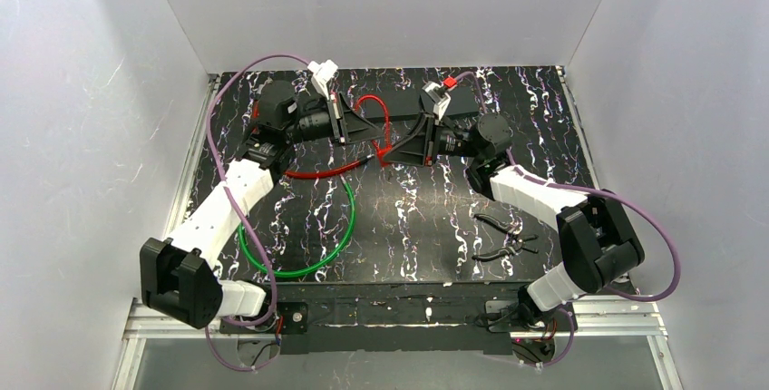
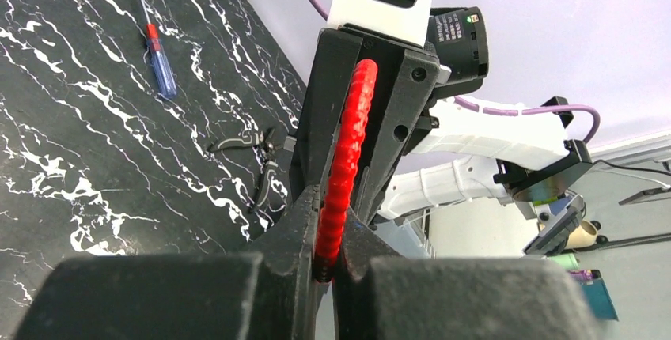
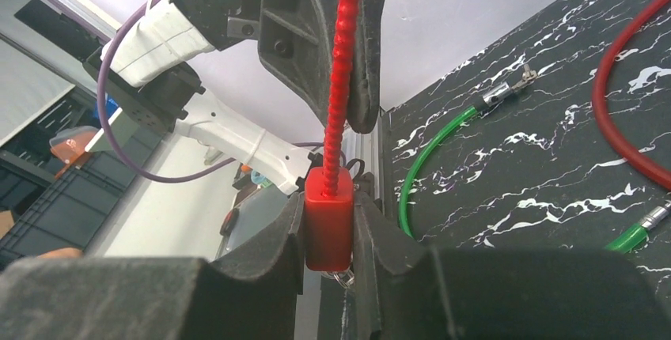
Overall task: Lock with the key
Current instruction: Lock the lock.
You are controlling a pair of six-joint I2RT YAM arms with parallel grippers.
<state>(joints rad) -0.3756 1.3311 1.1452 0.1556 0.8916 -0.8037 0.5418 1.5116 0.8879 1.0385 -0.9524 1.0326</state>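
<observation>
The red lock body [image 3: 327,225] is pinched between the right jaws and held raised above the far middle of the worktop [image 1: 408,218]. Its ribbed red cable [image 2: 348,150] runs out of its top. The left jaws are pressed together on that cable a little way along from the body, so the lock is held from both sides between the two arms. A small glint of metal [image 3: 342,278] is seen beneath the body. Whether it is the key cannot be told, and no key is made out elsewhere.

The task is judged to be at an early stage: the lock is steadied, but nothing is seen being turned. If the arms are drawn apart, the cable may be strained or pulled from the body. Being round and narrow, the cable may also slip through the left jaws. If the keyhole is covered by the right jaws, a regrip is needed. The body may then be dropped among the green cable [image 1: 347,227] and the pliers [image 1: 506,236] lying nearer on the worktop.
</observation>
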